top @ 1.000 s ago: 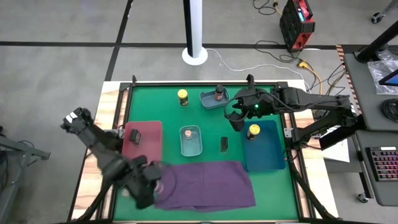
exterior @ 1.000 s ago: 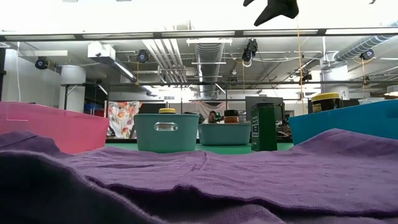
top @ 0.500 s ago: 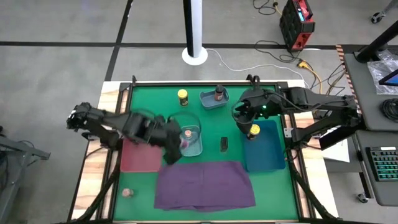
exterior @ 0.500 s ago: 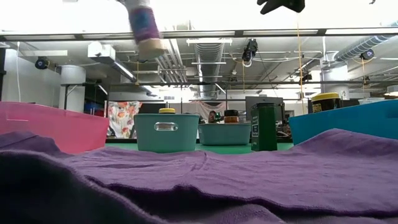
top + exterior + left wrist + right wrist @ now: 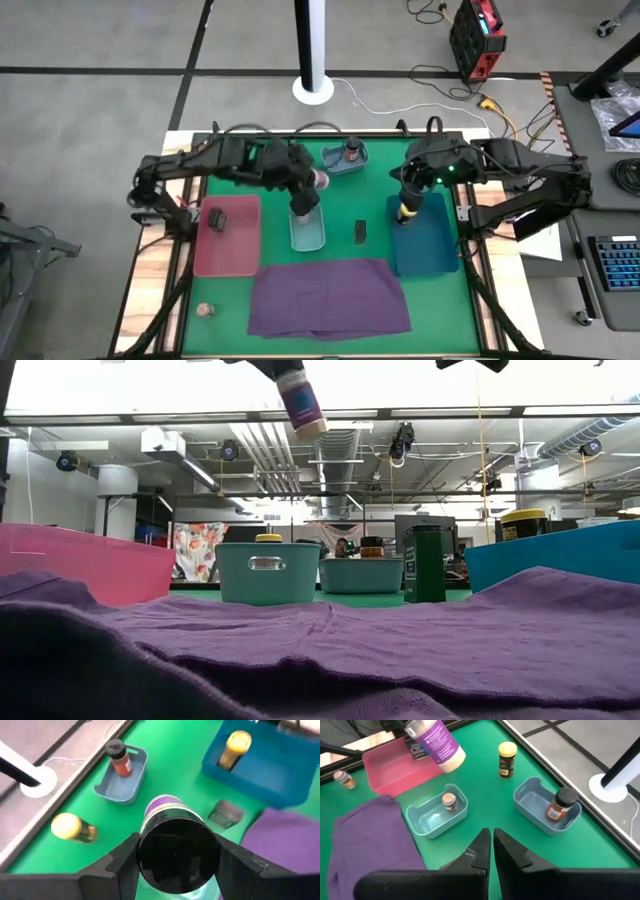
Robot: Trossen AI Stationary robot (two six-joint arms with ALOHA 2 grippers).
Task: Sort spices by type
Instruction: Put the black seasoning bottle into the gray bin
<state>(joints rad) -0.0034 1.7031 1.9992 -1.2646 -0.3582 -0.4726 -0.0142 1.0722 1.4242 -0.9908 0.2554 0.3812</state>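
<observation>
The left hand [image 5: 303,186] grips a purple-labelled spice jar [image 5: 318,180] in the air above the light blue bin [image 5: 307,234] at mid-bench. The right hand [image 5: 491,845], fingers pressed together and empty, hovers by the blue tray [image 5: 428,245].

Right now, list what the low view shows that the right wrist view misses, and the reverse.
Only the low view: the dark tin standing upright, and the yellow-lidded jar rising above the blue bin. Only the right wrist view: the pink-topped jar inside the teal bin, a small jar near the pink tray, and the right pincer, shut. Both: the purple-labelled jar held aloft in the left pincer, the purple cloth, and the dark-topped jar.
</observation>
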